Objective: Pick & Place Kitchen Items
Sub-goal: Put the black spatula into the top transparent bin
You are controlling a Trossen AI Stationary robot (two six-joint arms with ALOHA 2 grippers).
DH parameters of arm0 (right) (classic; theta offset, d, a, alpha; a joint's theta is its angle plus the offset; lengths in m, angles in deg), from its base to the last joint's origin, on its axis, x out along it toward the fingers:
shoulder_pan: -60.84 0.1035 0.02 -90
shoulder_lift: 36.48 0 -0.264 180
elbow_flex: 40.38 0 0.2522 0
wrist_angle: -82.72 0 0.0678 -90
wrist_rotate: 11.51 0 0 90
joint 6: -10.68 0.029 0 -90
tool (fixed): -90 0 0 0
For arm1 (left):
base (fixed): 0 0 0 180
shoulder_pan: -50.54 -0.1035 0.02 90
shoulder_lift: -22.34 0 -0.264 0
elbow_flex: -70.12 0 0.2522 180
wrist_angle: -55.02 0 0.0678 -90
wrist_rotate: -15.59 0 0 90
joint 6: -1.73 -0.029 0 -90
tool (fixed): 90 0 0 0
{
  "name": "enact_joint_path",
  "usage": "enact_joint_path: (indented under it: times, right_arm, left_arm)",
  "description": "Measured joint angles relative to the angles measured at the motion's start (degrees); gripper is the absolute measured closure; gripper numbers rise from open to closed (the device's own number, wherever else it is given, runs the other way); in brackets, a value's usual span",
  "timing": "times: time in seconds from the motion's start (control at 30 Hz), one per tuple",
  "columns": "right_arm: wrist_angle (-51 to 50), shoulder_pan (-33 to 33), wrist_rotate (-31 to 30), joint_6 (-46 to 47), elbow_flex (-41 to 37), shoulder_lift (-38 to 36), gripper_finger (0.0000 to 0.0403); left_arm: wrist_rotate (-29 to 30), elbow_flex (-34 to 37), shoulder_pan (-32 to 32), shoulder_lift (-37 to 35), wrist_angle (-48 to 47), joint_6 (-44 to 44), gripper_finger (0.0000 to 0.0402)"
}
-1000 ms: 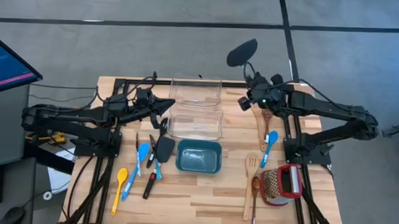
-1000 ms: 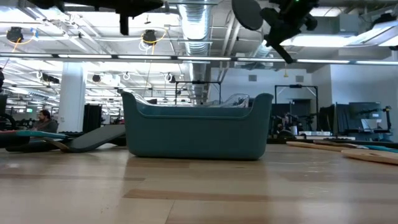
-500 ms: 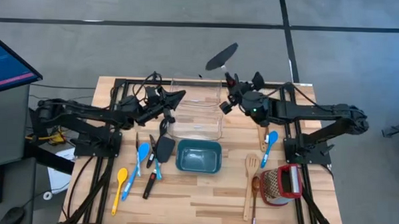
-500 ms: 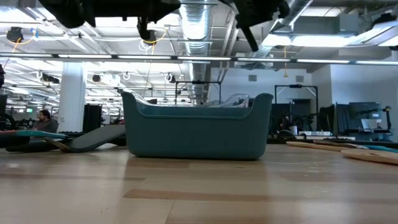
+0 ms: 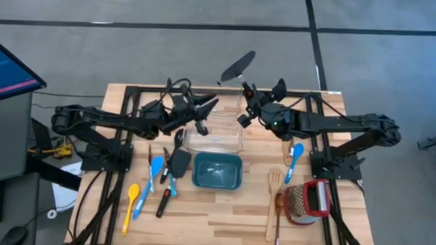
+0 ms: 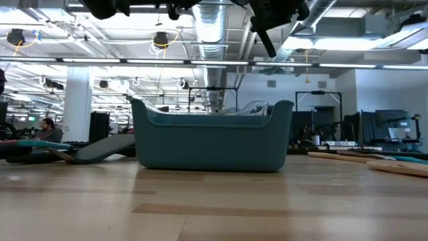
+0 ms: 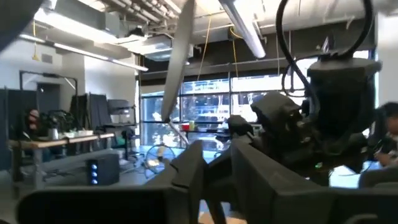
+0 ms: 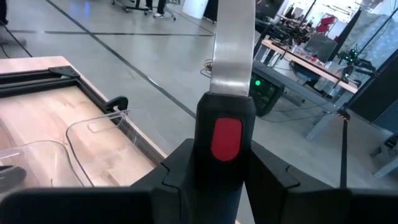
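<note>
My right gripper hangs above the far clear container, shut on a black-handled spatula. The spatula's flat blade reaches up past the table's far edge. My left gripper hovers above the same container, just left of the right one. It points at the right gripper with its fingers slightly apart and nothing between them. More kitchen items lie flat on the table. On the left are a yellow spoon, a blue spoon and a black spatula. On the right are a blue spoon and a pale slotted spatula. My right gripper pinches the spatula's black handle between its two fingers, at the red patch just below the blade. The fingers come roughly level from the table's right and lie across the handle. The spatula is lifted clear and tilted, blade up; its handle end points down.
A second clear container and a teal tub stand in the table's middle, below both grippers. A red grater and a brown wooden spoon lie near the front right. A monitor stands off the table's left.
My right gripper has carried the spatula toward the table's left and turned it, so its head now looks somewhat narrower from above. My left gripper has gone right, toward the right gripper, rolling as it went. Its fingertips have parted.
</note>
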State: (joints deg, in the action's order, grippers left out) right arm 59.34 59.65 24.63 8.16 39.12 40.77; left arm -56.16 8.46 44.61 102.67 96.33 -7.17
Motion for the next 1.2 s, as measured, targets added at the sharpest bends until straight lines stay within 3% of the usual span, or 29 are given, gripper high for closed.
enact_joint_path:
  times: [0.2,0.47,0.93,1.2]
  right_arm:
    - [-2.5,0.0,0.04,1.66,0.0,0.0,0.0303]
    - [-4.73,0.0,0.28,2.58,0.0,0.0,0.0303]
    - [-4.66,0.0,3.13,2.62,0.0,1.77,0.0303]
    - [-5.49,0.55,3.71,2.55,-0.02,4.76,0.0303]
  left_arm:
    - [5.88,-3.27,-0.01,3.06,-0.02,-7.28,0.0255]
    - [6.19,-5.38,-0.98,3.13,-0.15,-8.88,0.0206]
    - [2.29,-10.48,-1.6,8.3,-1.01,-8.64,0.019]
    - [4.78,-13.47,-2.38,11.07,-0.98,-8.66,0.019]
